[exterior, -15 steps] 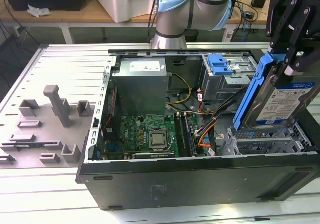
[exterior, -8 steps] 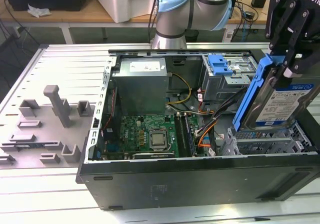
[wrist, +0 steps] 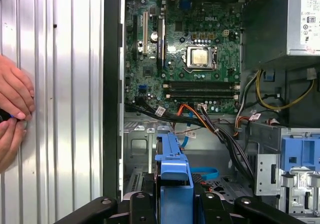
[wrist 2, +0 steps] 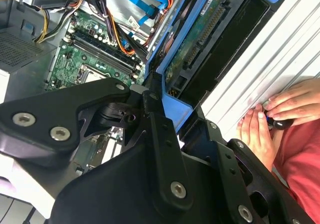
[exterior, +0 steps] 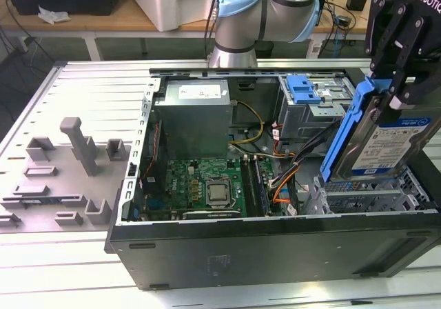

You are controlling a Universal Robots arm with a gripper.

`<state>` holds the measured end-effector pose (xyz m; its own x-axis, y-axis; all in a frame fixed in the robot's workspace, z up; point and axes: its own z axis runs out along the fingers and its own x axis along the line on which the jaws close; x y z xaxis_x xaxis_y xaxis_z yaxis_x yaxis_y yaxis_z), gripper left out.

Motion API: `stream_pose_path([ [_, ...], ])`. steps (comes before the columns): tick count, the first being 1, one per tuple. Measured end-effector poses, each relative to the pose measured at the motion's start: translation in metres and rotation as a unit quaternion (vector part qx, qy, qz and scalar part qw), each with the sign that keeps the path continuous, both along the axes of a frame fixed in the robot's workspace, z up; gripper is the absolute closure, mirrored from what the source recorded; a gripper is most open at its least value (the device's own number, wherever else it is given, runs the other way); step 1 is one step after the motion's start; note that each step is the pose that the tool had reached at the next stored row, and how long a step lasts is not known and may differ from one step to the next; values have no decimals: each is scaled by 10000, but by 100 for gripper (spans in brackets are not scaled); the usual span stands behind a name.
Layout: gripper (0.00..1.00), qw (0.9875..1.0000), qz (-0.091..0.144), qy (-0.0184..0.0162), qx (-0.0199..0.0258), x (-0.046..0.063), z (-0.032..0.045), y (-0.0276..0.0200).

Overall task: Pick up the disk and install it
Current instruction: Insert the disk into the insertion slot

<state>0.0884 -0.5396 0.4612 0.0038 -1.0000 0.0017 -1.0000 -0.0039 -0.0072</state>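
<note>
Black claw (exterior: pixel 398 94) clamped on the upper edge of the disk (exterior: pixel 386 147), which hangs tilted on its long edge, label facing the near side, at the exterior view's right. It is over the grey drive cage (exterior: pixel 372 197) in the near right corner of the machine. Whether its lower edge touches the cage cannot be told.

In the second wrist view the claw (wrist 2: pixel 175 109) grips the disk (wrist 2: pixel 195 46) by its blue carrier frame, and the first wrist view shows the same grip from above.

A ribbed silver worktop (exterior: pixel 89 88) carries the open computer case (exterior: pixel 275 250), lying on its side. The robot arm (exterior: pixel 269 9) rises at the far side of it. A grey fixture block (exterior: pixel 69 178) sits on the worktop at the exterior view's left, just beside the case.

Inside, the grey power supply box (exterior: pixel 193 119) stands at the far end, with the green motherboard (exterior: pixel 207 185) nearer. A blue caddy (exterior: pixel 303 88) sits in the far right bay.

A person's hands (wrist: pixel 12 109) rest on the worktop, apart from the case.
</note>
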Motion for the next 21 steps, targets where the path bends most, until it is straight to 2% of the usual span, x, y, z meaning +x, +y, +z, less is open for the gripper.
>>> stream_pose_path([
  [21, 64, 10000, 0, 0, 1, 8, -57, -5],
])
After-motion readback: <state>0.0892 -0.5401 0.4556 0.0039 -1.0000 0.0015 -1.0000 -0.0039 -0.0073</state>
